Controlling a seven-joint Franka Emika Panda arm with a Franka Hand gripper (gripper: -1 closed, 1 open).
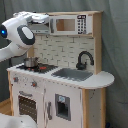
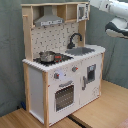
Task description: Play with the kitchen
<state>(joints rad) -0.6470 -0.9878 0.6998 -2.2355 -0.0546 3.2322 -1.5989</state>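
The kitchen is a tall white and light-wood toy standing upright. It has a grey hood, a black faucet over a grey sink, a small pot on the stove, an oven door and a microwave cabinet. My gripper is raised to the top edge level, in front of the kitchen. It overlaps the hood in the first exterior view and the microwave's edge in the second exterior view. It holds nothing that I can see.
A grey curtain hangs behind the kitchen. The toy stands on a wooden floor panel. My white arm fills the first exterior view's left, and its base shows at the bottom left corner.
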